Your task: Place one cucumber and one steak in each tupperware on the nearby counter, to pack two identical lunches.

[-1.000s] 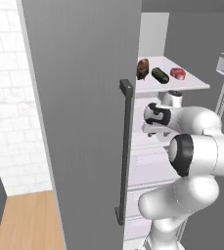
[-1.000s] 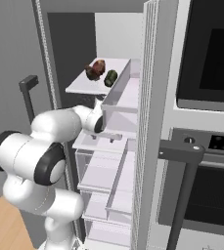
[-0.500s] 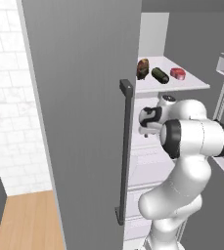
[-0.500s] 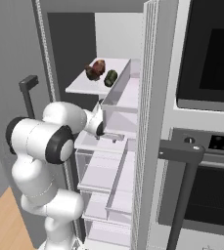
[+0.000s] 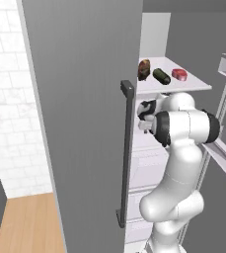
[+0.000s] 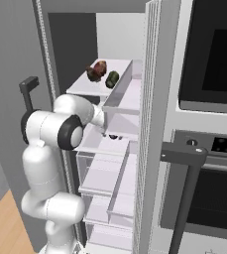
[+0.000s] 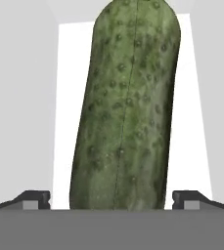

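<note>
Hand view, looking along my gripper [image 7: 111,197]: a bumpy dark green cucumber [image 7: 125,107] lies lengthwise straight ahead on a white shelf [image 7: 199,122]. Its near end sits between my two dark fingertips [image 7: 33,197], which stand spread wide on either side with white shelf showing between each tip and the cucumber. I am not pinching it.

Left base view gives the wider picture that the close-up lacks. My white arm [image 5: 183,148] rises at the lower right and bends into an open fridge, with my hand under an upper shelf [image 5: 193,85]. On that shelf sit three items in a row: a brown-red piece at the left [image 5: 144,69], a second dark green cucumber in the middle [image 5: 161,75], and a red steak at the right [image 5: 179,74]. A tall grey fridge door [image 5: 85,113] with a dark vertical handle [image 5: 126,153] covers the middle of the picture. White tiled wall [image 5: 11,99] and a strip of wooden floor [image 5: 28,222] show at the left.

Right base view shows the other side: stacked clear fridge drawers [image 6: 107,168] below my hand, a door bin [image 6: 125,96] beside the upper shelf, and a built-in oven [image 6: 209,149] behind an open fridge door's dark bar handle [image 6: 184,163] at the right.
</note>
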Available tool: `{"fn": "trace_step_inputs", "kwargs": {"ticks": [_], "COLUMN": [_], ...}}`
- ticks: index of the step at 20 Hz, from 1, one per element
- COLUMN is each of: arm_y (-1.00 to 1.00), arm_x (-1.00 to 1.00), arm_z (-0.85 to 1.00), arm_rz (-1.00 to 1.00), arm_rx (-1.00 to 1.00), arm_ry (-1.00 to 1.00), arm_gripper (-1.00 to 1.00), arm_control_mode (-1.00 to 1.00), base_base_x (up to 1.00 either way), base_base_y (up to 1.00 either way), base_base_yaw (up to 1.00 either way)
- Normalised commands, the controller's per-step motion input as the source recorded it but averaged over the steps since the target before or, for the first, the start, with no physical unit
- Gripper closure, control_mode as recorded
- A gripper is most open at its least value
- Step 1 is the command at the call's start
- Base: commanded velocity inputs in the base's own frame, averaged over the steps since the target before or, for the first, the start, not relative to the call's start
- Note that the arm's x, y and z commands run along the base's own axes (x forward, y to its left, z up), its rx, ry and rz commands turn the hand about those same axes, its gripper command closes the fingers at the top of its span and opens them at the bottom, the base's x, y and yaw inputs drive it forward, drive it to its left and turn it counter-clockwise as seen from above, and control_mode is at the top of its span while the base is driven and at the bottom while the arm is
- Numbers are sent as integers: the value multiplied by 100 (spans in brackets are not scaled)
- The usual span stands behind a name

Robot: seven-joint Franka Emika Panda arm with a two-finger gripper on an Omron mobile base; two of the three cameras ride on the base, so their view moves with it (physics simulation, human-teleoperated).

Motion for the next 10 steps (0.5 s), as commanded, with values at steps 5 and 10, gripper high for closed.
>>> {"fn": "trace_step_inputs", "kwargs": {"ticks": [5,10], "arm_y": [-2,0], "arm_x": [38,2], "arm_z": [-21,-38], "arm_rz": [0,0], "arm_rx": [0,0], "arm_ry": [1,0], "arm_gripper": [-100,100], "arm_control_mode": [-100,-100], "base_base_x": [0,0], "base_base_y": [0,0], "base_base_yaw": [0,0]}}
